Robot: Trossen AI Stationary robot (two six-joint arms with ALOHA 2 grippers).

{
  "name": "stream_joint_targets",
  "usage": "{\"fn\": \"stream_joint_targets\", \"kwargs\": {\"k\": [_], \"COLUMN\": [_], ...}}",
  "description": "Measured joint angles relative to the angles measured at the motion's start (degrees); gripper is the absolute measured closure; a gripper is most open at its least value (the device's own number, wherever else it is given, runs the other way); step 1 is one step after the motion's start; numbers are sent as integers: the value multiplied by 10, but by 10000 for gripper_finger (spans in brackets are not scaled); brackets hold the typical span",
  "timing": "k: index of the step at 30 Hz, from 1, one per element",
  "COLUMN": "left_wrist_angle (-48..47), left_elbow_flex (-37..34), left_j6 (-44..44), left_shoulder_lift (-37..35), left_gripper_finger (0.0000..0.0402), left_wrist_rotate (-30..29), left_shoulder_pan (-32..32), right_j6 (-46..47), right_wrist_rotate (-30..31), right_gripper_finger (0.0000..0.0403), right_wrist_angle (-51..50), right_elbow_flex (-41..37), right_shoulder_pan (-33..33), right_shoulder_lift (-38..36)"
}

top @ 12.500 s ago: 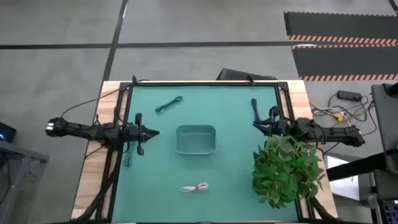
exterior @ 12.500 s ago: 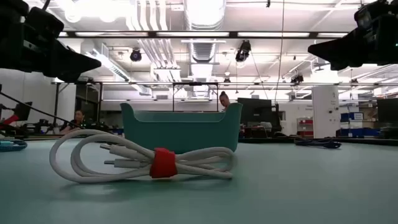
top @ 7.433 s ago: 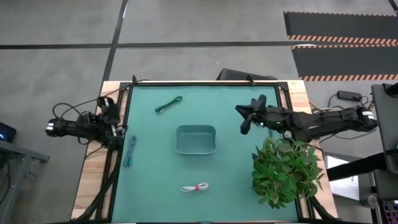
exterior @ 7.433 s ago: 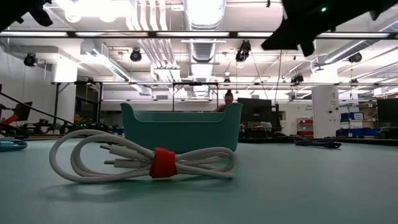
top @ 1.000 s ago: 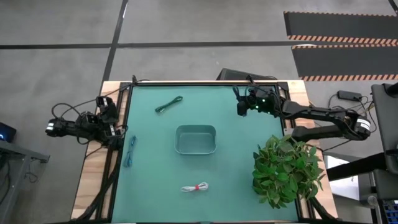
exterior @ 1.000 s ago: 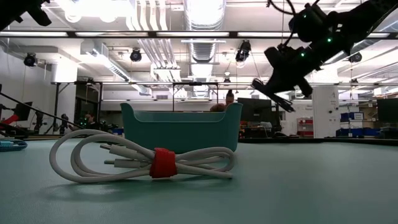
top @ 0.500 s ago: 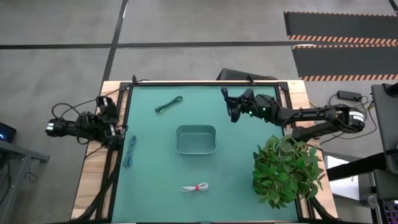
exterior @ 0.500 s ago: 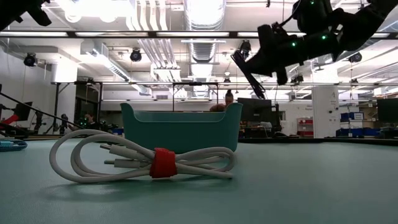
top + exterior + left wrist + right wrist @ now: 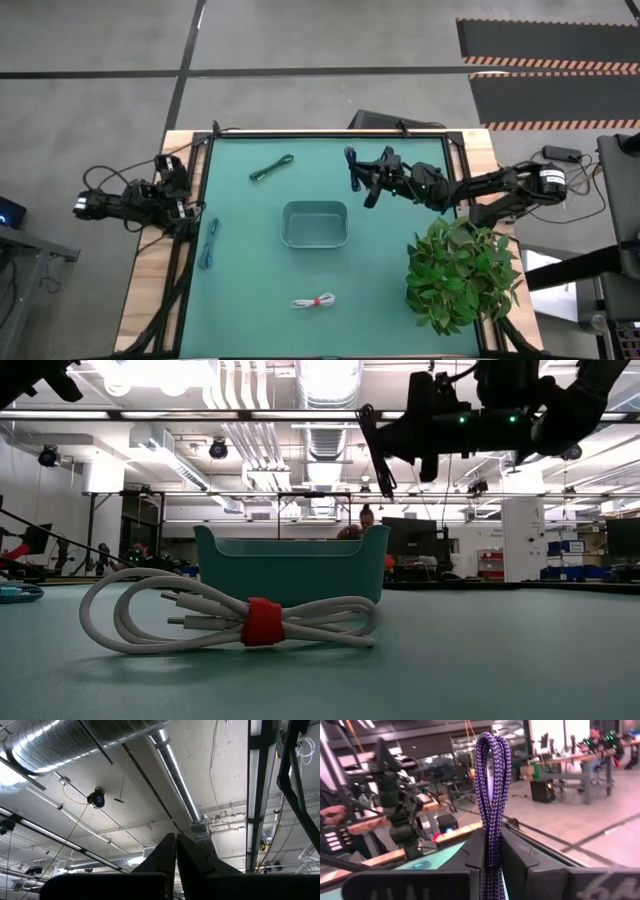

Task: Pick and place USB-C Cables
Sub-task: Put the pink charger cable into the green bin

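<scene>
Nearest the low camera, the white cable with a red tie (image 9: pixel 235 622) lies flat on the green worktop (image 9: pixel 380 280), in front of the teal tray (image 9: pixel 314 224), which stands at the middle of the worktop. To the tray's left, close to the worktop's left edge, the teal cable (image 9: pixel 209 243) lies stretched out, and just beyond that edge the left claw (image 9: pixel 172 178) waits off the mat, its camera aimed up at the ceiling ducts and its two fingers (image 9: pixel 167 855) pressed together with nothing between them. To the tray's right, at the near right corner, stands a leafy green plant (image 9: pixel 462 272). Behind the tray and slightly to its right, the right claw (image 9: pixel 362 180) is raised in the air above the worktop, higher than the tray's rim in the low view, and its fingers are clamped on the dark blue cable (image 9: pixel 492 785), a folded braided bundle that sticks out past the fingertips. Farther back and to the tray's left, the green cable (image 9: pixel 271 168) lies at a slant on the mat near the far edge.
</scene>
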Motion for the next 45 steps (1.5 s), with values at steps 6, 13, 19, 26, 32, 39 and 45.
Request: {"fn": "stream_joint_targets", "kwargs": {"k": [6, 13, 19, 26, 32, 39, 45], "left_wrist_angle": [0, 0, 0, 0, 0, 0, 0], "left_elbow_flex": [0, 0, 0, 0, 0, 0, 0], "left_j6": [0, 0, 0, 0, 0, 0, 0], "left_shoulder_lift": [0, 0, 0, 0, 0, 0, 0], "left_gripper_finger": [401, 401, 401, 401, 401, 401, 401], "left_wrist_rotate": [0, 0, 0, 0, 0, 0, 0], "left_shoulder_pan": [0, 0, 0, 0, 0, 0, 0], "right_j6": [-4, -17, -21, -21, -21, -28, -17], "right_wrist_rotate": [0, -31, -31, -46, -46, -45, -41], "right_gripper_finger": [370, 370, 370, 370, 370, 370, 370], "right_wrist_angle": [38, 20, -25, -96, -252, -406, -574], "right_elbow_flex": [2, 49, 80, 112, 167, 236, 303], "right_shoulder_pan": [14, 25, 24, 28, 32, 40, 41], "right_shoulder_lift": [18, 39, 40, 40, 40, 40, 42]}}
